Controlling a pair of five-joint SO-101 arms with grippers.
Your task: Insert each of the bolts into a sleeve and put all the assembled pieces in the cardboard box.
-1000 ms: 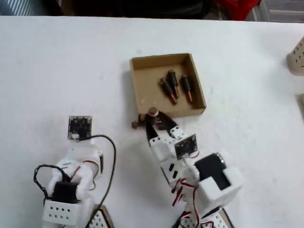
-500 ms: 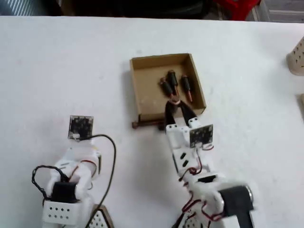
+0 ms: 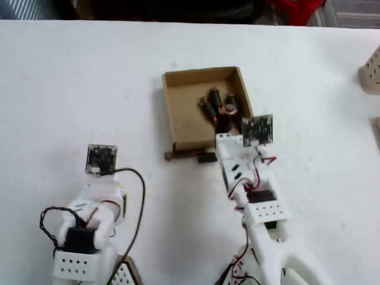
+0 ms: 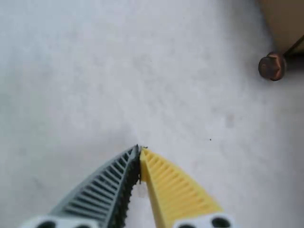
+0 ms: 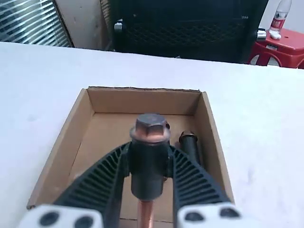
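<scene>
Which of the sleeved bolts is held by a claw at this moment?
The sleeved bolt gripped in the right claw over the cardboard box. The other sleeved bolts lie loose on the box floor.

High view: bright, even, diffuse light from above; the white table (image 3: pixel 89 71) is close to washed out, with little surface detail; shadows beside both arms are soft and short; a darker band lies along the outside of the left wall of the box (image 3: pixel 168 113). Left wrist view: table duller, grey and mottled; the ribbed faces of the closed left pincer (image 4: pixel 139 156) are evenly lit; a loose bolt (image 4: pixel 271 66) carries a dull highlight on its head and a dark shadow beside it. Right wrist view: table bright against a dim room behind; daylight shows through blinds (image 5: pixel 33 21); the head of the held bolt (image 5: pixel 151 129) glints, while the sleeve (image 5: pixel 148 175) clamped in the right pincer (image 5: pixel 148 149) stays matte and dark.
</scene>
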